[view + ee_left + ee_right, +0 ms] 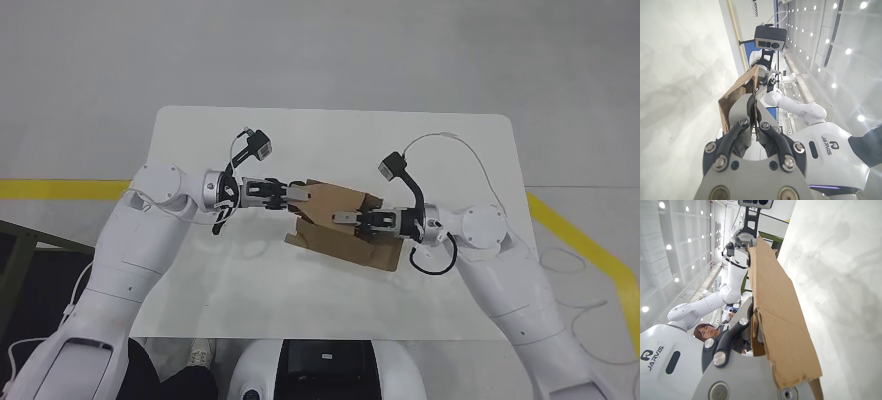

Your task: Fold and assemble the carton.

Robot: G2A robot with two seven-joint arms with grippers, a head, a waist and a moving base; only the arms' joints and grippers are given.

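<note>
Where the carton is: the carton (340, 222) sits between the two arms, over the middle of the white table (200, 290).
Left gripper: the left gripper (753, 106) is squeezed tight on a thin wall at one end of the carton.
Right gripper: the right gripper (347, 217) looks closed on a wall at the other end.
Done: I think the carton is partly pulled open, but it looks squashed and slanted.
Left to do: make it square, then fold the flaps shut.
Edges: the cardboard edges look rough and bendy.
Room: the table edges are far off on every side, but the grippers are near each other.
</note>
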